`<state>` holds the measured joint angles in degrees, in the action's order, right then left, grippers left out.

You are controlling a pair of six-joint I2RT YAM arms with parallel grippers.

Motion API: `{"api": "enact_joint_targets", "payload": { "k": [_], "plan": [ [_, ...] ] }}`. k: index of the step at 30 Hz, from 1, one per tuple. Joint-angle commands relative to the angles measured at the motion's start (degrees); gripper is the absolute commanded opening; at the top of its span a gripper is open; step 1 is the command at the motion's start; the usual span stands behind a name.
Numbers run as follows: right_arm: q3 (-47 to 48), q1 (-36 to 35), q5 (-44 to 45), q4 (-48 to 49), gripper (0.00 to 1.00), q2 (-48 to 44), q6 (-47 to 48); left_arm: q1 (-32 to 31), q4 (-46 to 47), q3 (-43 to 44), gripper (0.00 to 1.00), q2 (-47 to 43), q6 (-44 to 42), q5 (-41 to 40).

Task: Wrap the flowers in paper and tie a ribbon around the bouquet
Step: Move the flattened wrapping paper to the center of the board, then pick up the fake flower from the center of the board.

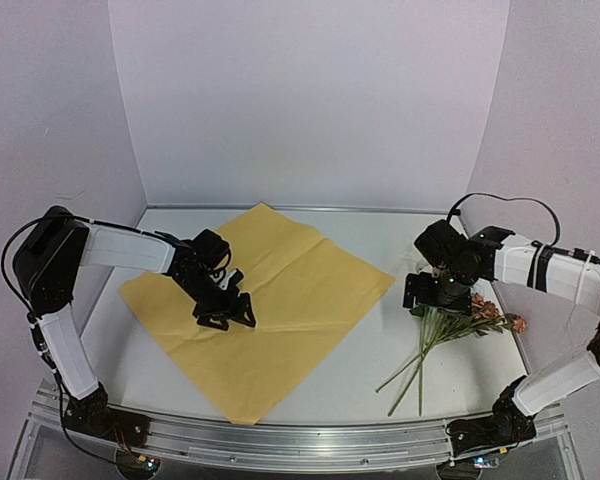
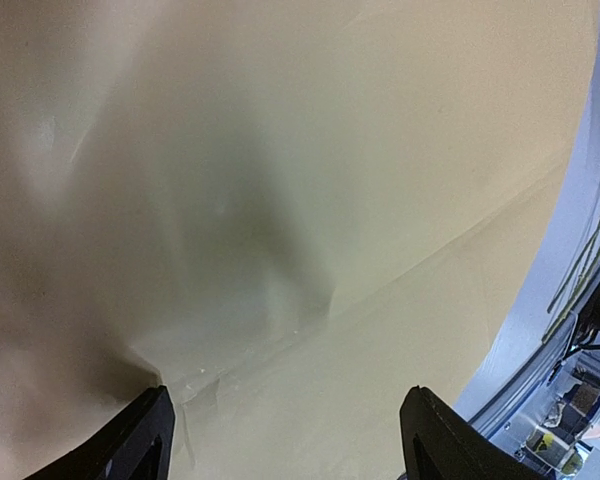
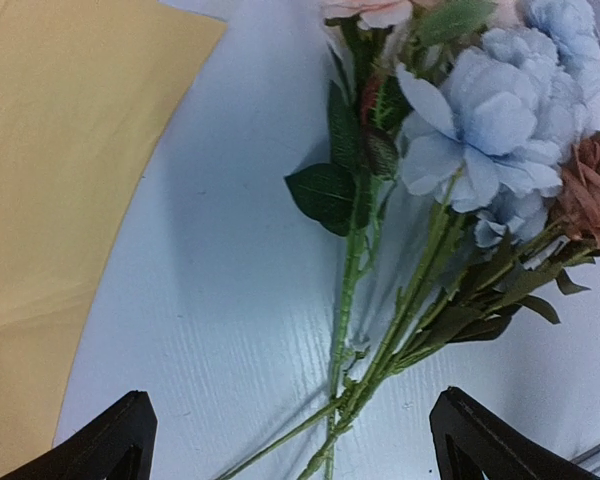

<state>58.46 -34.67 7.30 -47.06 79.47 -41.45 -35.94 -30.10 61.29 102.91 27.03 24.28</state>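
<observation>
**Table stock: wrapping sheet and flower bunch, both arms over their items**

- Large thin rectangular paper sheet [image 1: 280, 290], yellow face up. It lies flat on the white table [image 1: 360, 385], left of centre, turned so that one corner points to the far side and one to the near edge. Fold creases cross it.
- Left gripper [image 1: 225, 315]: set low over the left-middle part of the sheet, jaws spread apart, nothing between them. In the left wrist view a small ruck in the paper sits at one fingertip [image 2: 140, 440]; whether it presses the sheet cannot be told.
- Small bunch of artificial flowers [image 1: 450, 330], pale-blue, pink and brownish blooms on long thin green stems. It lies on bare table at the right, apart from the sheet's right corner. The blooms lie far-right and the stems fan toward the near-left.
- Right gripper [image 1: 437, 297]: above the bunch near its leafy upper stems, jaws spread wide, gripping nothing. From above, its body hides some of the blooms.
- Surroundings: pale walls [image 1: 310, 100] on three sides, metal rail [image 1: 310, 440] along the near edge.
</observation>
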Motion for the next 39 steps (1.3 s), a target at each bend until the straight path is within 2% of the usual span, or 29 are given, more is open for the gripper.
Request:
{"api": "enact_joint_targets", "payload": {
  "k": [1, 7, 13, 25, 33, 39],
  "plan": [
    [-3.78, 0.42, 7.76, -2.17, 0.98, -3.13, -3.97, 0.45, -1.46, 5.6, 0.81, 2.94, -3.14, -0.54],
    [-7.32, 1.81, 4.41, -3.2, 0.98, -2.85, -9.43, 1.25, -2.06, 8.84, 0.81, 6.73, -5.13, -0.63],
    [-9.84, 1.89, 4.87, -2.79, 0.97, -1.05, -16.76, 2.61, -2.31, 11.4, 0.81, 9.76, -6.54, 0.42],
    [-15.81, 1.86, -0.26, 12.96, 0.77, 3.89, -23.08, 2.63, -3.95, 14.13, 0.81, 9.54, -7.29, 1.45],
    [-17.21, 1.89, 0.06, 17.43, 0.64, 7.45, -24.65, 2.64, -4.53, 15.96, 0.81, 5.81, -6.51, 2.32],
    [-17.58, 1.88, 0.69, 18.47, 0.5, 10.34, -24.5, 2.63, -4.77, 17.91, 0.81, 4.37, -5.53, 2.66]
  ]
}}
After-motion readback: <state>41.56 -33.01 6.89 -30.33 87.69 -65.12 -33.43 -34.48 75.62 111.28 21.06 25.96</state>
